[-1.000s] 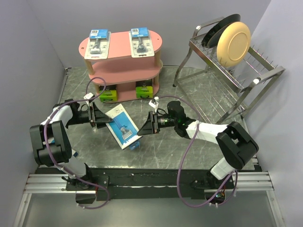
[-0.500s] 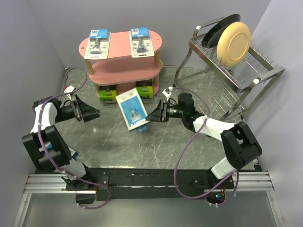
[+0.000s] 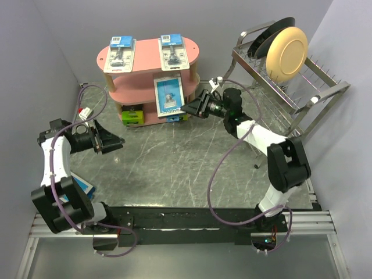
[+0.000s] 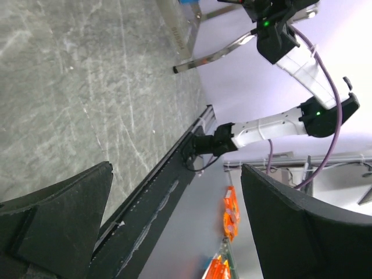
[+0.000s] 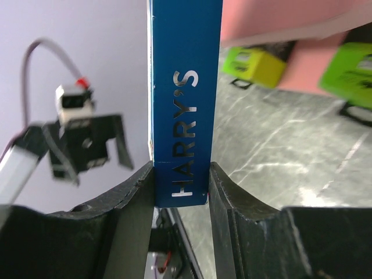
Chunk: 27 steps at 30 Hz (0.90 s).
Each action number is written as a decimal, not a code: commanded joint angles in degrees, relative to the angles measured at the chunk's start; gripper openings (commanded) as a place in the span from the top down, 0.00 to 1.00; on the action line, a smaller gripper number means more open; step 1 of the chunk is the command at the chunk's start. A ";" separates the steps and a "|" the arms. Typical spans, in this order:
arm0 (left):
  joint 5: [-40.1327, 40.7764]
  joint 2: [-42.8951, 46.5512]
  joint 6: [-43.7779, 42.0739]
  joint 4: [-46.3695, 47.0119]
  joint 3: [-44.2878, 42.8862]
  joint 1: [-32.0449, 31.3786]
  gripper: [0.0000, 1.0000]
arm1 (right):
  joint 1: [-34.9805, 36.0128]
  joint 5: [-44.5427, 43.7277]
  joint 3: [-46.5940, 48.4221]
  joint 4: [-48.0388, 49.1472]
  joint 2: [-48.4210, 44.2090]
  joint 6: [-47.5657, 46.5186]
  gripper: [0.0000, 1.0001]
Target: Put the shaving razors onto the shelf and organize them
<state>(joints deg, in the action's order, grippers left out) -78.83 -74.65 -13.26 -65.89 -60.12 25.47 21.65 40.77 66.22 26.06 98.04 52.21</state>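
While the right gripper [image 3: 190, 108] clamps the blue-carded flat razor pack [image 3: 168, 93], the pack sits just left of it, long axis crosswise to that arm, before the middle board [image 3: 135, 88] of the pink three-tier oval shelf [image 3: 146, 51]; the left gripper [image 3: 114, 142] gapes empty, well apart.

We read one word, "HARRY'S", in pale capitals running up the narrow edge of the blue razor pack [image 5: 186, 87], centre of the right wrist view. Nothing else is legible.

Right wrist view: blue-carded pack [image 5: 185, 87] cut off at top edge; shelf [image 5: 279, 20] and lime-green boxes [image 5: 256, 65] beyond right gripper [image 5: 182, 168] blurred. Top view: second blue pack [image 3: 88, 187] mostly hidden under left arm [image 3: 55, 160].
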 commanded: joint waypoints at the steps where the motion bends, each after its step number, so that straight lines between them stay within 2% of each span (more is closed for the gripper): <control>1: 1.75 3.46 10.52 9.89 1.58 0.10 0.03 | -1.52 -2.01 6.11 0.13 3.20 0.88 0.75; 10: 4.82 4.08 11.41 9.46 2.72 0.10 0.03 | -3.98 -2.37 17.70 -3.03 10.85 1.23 0.67; 13: 5.17 4.34 12.37 10.43 3.34 0.01 0.03 | -4.33 -2.45 21.66 -6.37 13.66 1.41 0.61; 15: 5.35 4.60 12.90 11.04 3.86 0.01 0.03 | -4.69 -3.94 23.16 -9.09 15.16 1.93 0.52; 20: 5.61 5.22 12.82 11.48 4.48 0.28 0.03 | -5.13 -5.62 25.19 -10.86 15.87 2.46 0.41; 27: 6.40 5.22 16.51 12.89 5.19 0.45 0.03 | -6.00 -7.46 26.51 -14.46 14.99 2.02 0.39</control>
<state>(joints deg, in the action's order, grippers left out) -73.19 -70.63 1.23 -54.94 -55.48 25.63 16.49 35.18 89.27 12.86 114.30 54.61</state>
